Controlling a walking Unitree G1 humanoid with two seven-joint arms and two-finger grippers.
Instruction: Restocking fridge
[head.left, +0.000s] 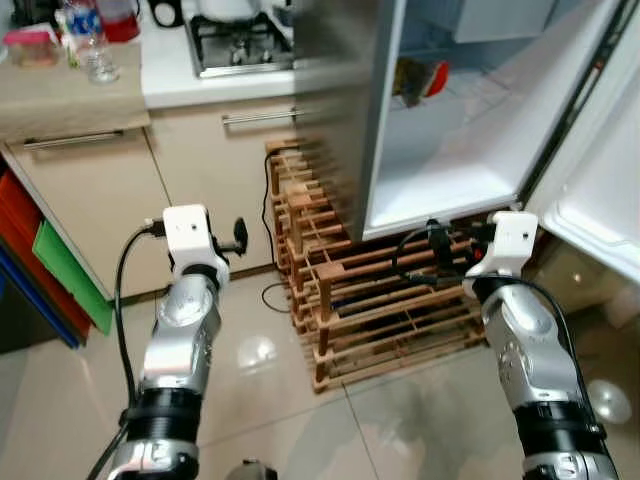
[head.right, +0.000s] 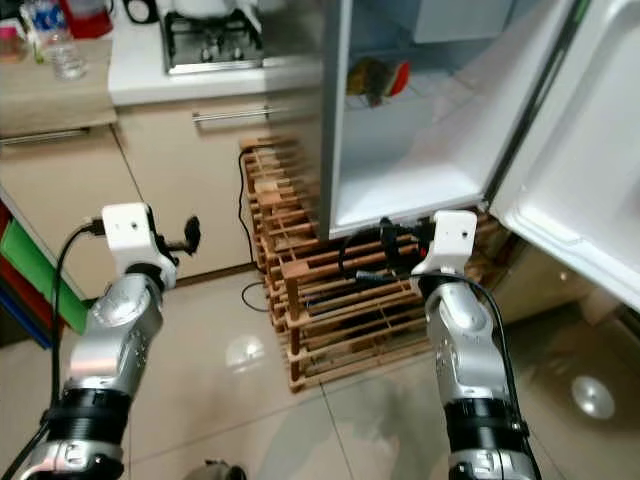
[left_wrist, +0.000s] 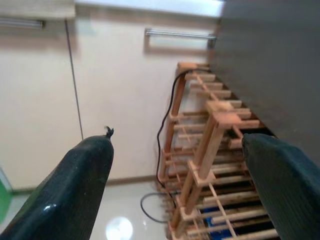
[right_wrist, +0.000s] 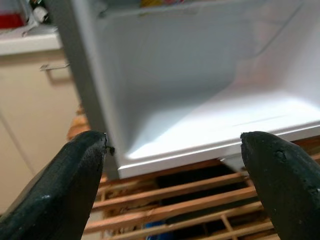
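While both grippers are hovering spread and empty, left gripper (left_wrist: 175, 185) by the wooden rack (head.left: 380, 300), right gripper (right_wrist: 175, 185) facing the open fridge (head.left: 440, 150); right arm is risking clipping the door (head.left: 600, 190); no stock in hand.

One fridge (head.left: 440, 130) is standing open above one wooden rack (head.left: 380, 300); one stove (head.left: 240, 45) and one plastic bottle (head.left: 92, 45) are sitting on one worktop (head.left: 170, 75).

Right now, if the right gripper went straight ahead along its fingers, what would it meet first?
Probably the front lip of the open fridge's bottom floor: the right gripper points at that white edge, with the wooden rack just below. Depth is unclear.
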